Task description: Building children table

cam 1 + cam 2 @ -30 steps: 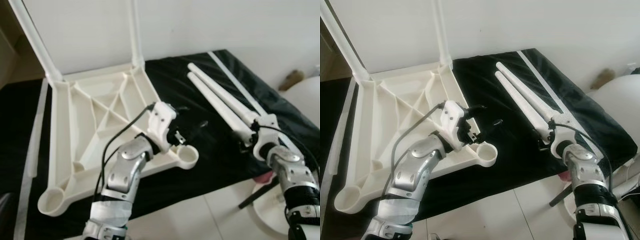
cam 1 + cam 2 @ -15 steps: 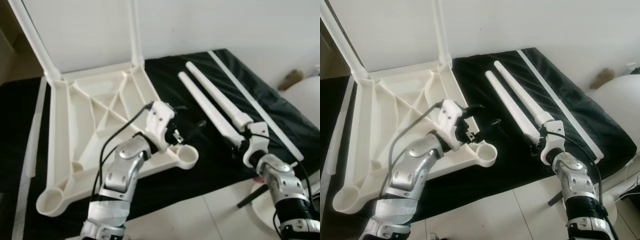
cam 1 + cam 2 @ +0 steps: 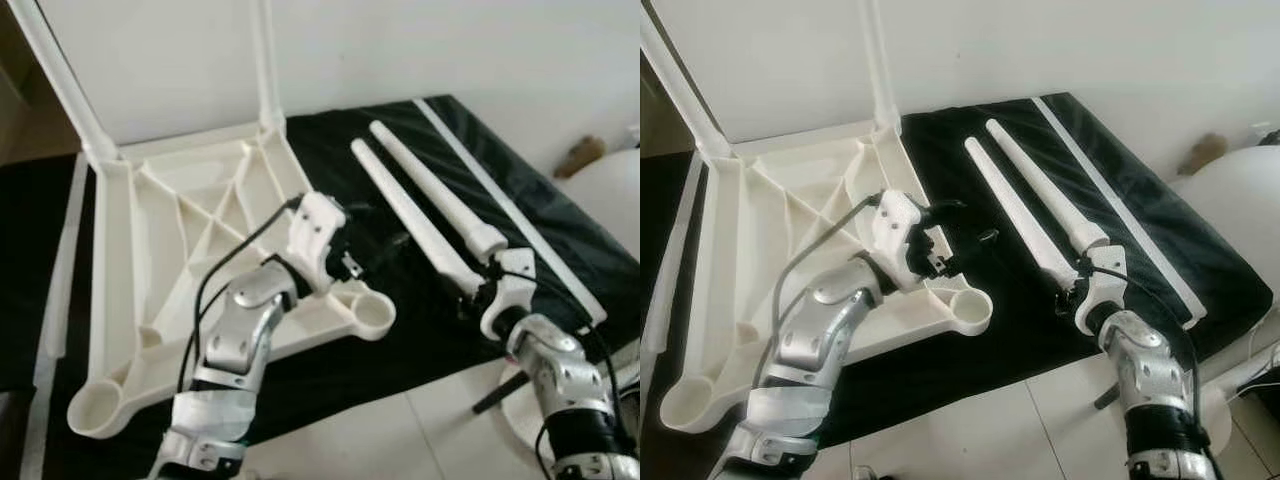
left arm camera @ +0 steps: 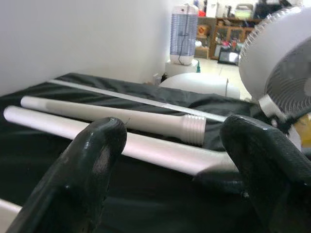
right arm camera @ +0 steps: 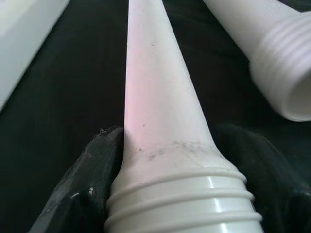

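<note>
My left gripper (image 3: pixel 958 240) hangs with fingers apart over bare black cloth (image 3: pixel 990 300), between the tabletop (image 3: pixel 770 230) and the near leg (image 3: pixel 1015 215). My right gripper (image 5: pixel 170 165) clamps that leg's threaded end; the second leg (image 3: pixel 1040 185) lies just beside, crowding that side.

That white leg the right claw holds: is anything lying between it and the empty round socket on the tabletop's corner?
Nothing visible does. The right claw grips the leg at its threaded end, and bare black cloth lies between it and the socket. The left claw hovers open just beyond the socket, off that path.
</note>
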Tool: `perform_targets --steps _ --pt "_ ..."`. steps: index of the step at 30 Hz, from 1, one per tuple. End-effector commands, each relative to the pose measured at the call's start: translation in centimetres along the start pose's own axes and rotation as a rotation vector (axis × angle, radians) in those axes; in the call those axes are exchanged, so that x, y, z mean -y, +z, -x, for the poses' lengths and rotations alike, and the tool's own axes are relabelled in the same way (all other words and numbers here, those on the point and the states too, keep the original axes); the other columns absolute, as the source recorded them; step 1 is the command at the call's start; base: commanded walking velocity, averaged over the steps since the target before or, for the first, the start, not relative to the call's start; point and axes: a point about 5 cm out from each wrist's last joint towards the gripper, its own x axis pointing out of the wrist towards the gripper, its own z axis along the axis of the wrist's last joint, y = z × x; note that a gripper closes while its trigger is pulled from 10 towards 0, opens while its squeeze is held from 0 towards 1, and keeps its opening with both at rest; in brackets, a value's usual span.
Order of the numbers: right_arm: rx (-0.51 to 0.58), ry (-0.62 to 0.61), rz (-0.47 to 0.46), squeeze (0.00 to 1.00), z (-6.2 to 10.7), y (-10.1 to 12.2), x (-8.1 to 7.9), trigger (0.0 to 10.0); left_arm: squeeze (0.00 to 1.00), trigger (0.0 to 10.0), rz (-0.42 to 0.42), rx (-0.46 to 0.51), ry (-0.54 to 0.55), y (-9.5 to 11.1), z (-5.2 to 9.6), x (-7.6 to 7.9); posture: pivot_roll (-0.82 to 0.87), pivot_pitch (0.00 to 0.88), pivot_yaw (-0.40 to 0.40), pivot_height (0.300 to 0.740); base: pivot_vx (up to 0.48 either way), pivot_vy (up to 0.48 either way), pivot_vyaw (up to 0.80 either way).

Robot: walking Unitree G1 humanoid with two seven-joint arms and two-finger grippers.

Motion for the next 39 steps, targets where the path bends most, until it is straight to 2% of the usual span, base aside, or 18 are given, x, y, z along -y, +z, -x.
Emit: perform_targets --steps 1,2,3,8,12,18,23,24,28,29,30,31,32,35,36,37,38,39 --pt "0.074 -0.033 0.001 0.00 0.0 0.5 -0.5 10.0 0.00 10.0 0.031 -0.042 0.069 -0.3 -0.2 -0.4 -0.05 0.086 0.028 0.740 0.000 0.000 0.00" --pt "0.074 -0.033 0.001 0.00 0.0 0.5 -0.5 10.0 0.00 10.0 0.031 -0.042 0.069 -0.3 -0.2 -0.4 -0.05 0.086 0.028 0.740 0.000 0.000 0.00" --pt "0.121 -0.069 0.017 0.00 -0.2 1.1 -0.8 10.0 0.00 10.0 0.030 -0.106 0.086 -1.0 -0.5 -0.7 -0.05 0.081 0.025 0.740 0.000 0.000 0.00" --pt "0.166 -0.088 0.041 0.00 -0.3 1.8 -1.4 10.0 0.00 10.0 0.066 -0.130 0.097 -1.1 -1.1 -1.1 -0.05 0.071 0.029 0.740 0.000 0.000 0.00" --pt "0.265 -0.088 0.066 0.00 -0.4 2.9 -3.3 10.0 0.00 10.0 0.222 -0.182 0.118 -0.6 -2.4 -2.6 -0.07 0.056 0.037 0.740 0.000 0.000 0.00" --pt "0.351 0.008 0.051 0.00 -0.5 3.5 -6.9 10.0 0.00 10.0 0.328 -0.183 0.118 0.1 -3.4 -3.5 -0.08 0.046 0.045 0.740 0.000 0.000 0.00" --pt "0.355 0.051 0.045 0.00 -0.4 3.2 -8.1 10.0 0.00 10.0 0.446 -0.196 0.097 0.1 -3.8 -3.7 -0.08 0.045 0.047 0.740 0.000 0.000 0.00" --pt "0.362 0.075 0.062 0.00 -0.3 3.2 -8.7 10.0 0.00 10.0 0.511 -0.196 0.088 0.1 -4.1 -3.8 -0.08 0.047 0.049 0.740 0.000 0.000 0.00" --pt "0.364 0.106 0.072 0.00 -0.3 3.2 -9.2 10.0 0.00 10.0 0.532 -0.188 0.083 0.3 -4.2 -3.9 -0.08 0.049 0.050 0.740 0.000 0.000 0.00" --pt "0.362 0.111 0.073 0.00 -0.3 3.2 -9.3 10.0 0.00 4.8 0.540 -0.197 0.068 0.3 -4.4 -3.7 -0.08 0.049 0.052 0.740 0.000 0.000 0.00" --pt "0.364 0.116 0.076 0.00 -0.3 3.3 -9.5 10.0 0.00 2.6 0.547 -0.193 0.073 0.4 -4.6 -3.8 -0.08 0.049 0.052 0.740 0.000 0.000 0.00" --pt "0.364 0.116 0.076 0.00 -0.3 3.3 -9.5 10.0 0.00 2.6 0.547 -0.193 0.073 0.4 -4.6 -3.8 -0.08 0.049 0.052 0.740 0.000 0.000 0.00" --pt "0.367 0.117 0.078 0.00 -0.3 3.3 -9.6 10.0 0.00 0.0 0.553 -0.190 0.077 0.5 -4.7 -3.9 -0.08 0.049 0.052 0.740 0.000 0.000 0.00" --pt "0.372 0.095 0.075 0.00 -0.2 3.4 -9.3 10.0 0.00 0.0 0.540 -0.210 0.070 0.4 -5.0 -3.8 -0.09 0.051 0.056 0.740 0.000 0.000 0.00" --pt "0.370 0.075 0.066 0.00 -0.1 3.3 -9.1 10.0 0.00 3.8 0.512 -0.233 0.069 0.2 -5.0 -3.7 -0.09 0.046 0.060 0.740 0.000 0.000 0.00" --pt "0.367 0.049 0.058 0.00 0.0 3.2 -8.7 10.0 0.00 10.0 0.459 -0.252 0.069 0.1 -5.0 -3.7 -0.09 0.046 0.060 0.740 0.000 0.000 0.00" --pt "0.359 -0.003 0.043 0.00 0.0 3.0 -8.1 10.0 0.00 10.0 0.407 -0.263 0.051 0.1 -4.7 -3.6 -0.10 0.044 0.062 0.740 0.000 0.000 0.00" --pt "0.359 -0.003 0.043 0.00 0.0 3.0 -8.1 10.0 0.00 10.0 0.407 -0.263 0.051 0.1 -4.7 -3.6 -0.10 0.044 0.062 0.740 0.000 0.000 0.00"
